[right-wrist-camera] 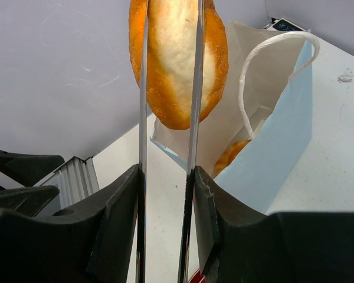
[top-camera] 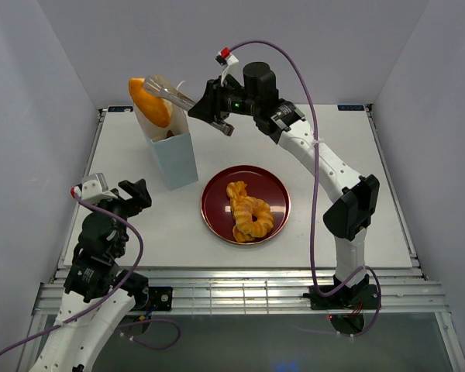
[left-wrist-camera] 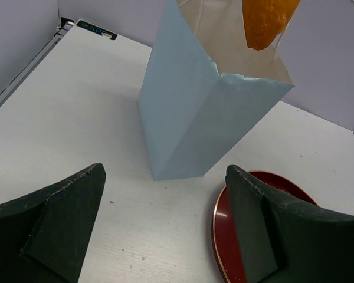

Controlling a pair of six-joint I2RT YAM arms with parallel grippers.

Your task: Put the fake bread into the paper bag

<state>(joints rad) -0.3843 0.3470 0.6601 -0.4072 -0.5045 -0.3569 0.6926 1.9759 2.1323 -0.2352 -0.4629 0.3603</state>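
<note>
The pale blue paper bag (top-camera: pixel 174 155) stands upright left of the dark red plate (top-camera: pixel 217 194); it also shows in the left wrist view (left-wrist-camera: pixel 194 118) and the right wrist view (right-wrist-camera: pixel 283 135). My right gripper (top-camera: pixel 217 116) is shut on the silver tongs (right-wrist-camera: pixel 168 177). The tongs pinch a golden-orange bun (top-camera: pixel 149 101), held above the bag's mouth (right-wrist-camera: pixel 177 59). Another orange pastry (right-wrist-camera: pixel 231 154) lies inside the bag. A croissant and a twisted ring (top-camera: pixel 248 213) sit on the plate. My left gripper (top-camera: pixel 136 194) is open and empty, near the table's left front, pointed at the bag.
White walls close in the table on three sides. The plate's rim (left-wrist-camera: pixel 218 218) lies just right of my left fingers (left-wrist-camera: pixel 65 224). A metal rail (top-camera: pixel 240 283) runs along the table's near edge.
</note>
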